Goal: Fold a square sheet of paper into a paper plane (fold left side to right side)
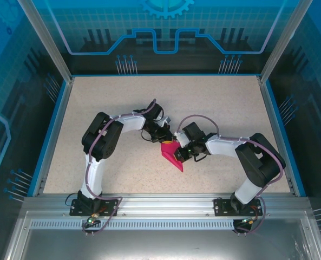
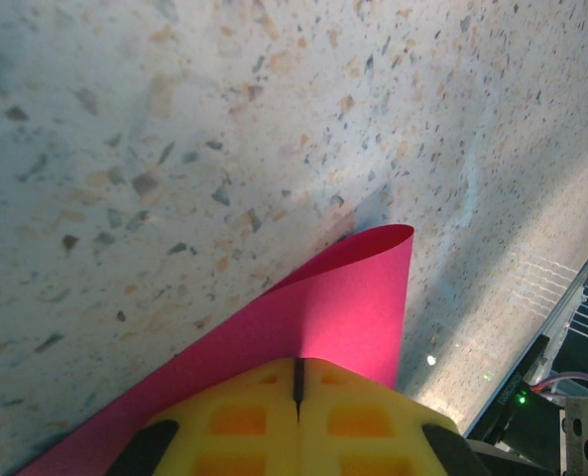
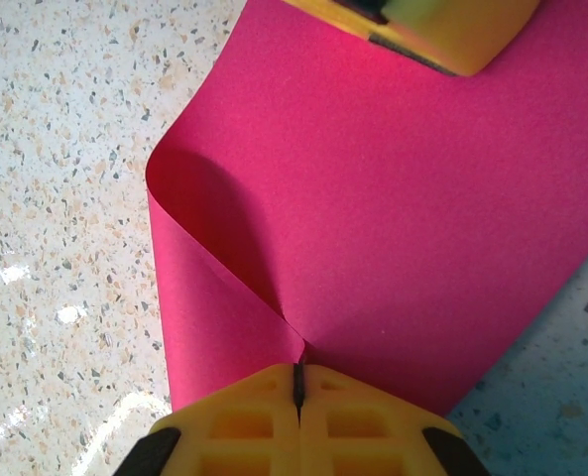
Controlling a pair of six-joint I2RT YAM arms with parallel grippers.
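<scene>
I am holding the square sheet of paper (image 3: 373, 198) near the middle of the table (image 1: 95, 108), between the two arms and a little towards the near edge. The right gripper (image 3: 298, 377) is reaching in from the right and clamping shut on one edge, where the sheet is curling over itself in a soft loop rather than a crease. The left gripper (image 2: 298, 372) is coming in from the far side, jaws together and pinching the paper too. Gripping at two points is, I judge, letting me carry one side across while stopping the sheet from sliding. The fold is not yet pressed flat.
</scene>
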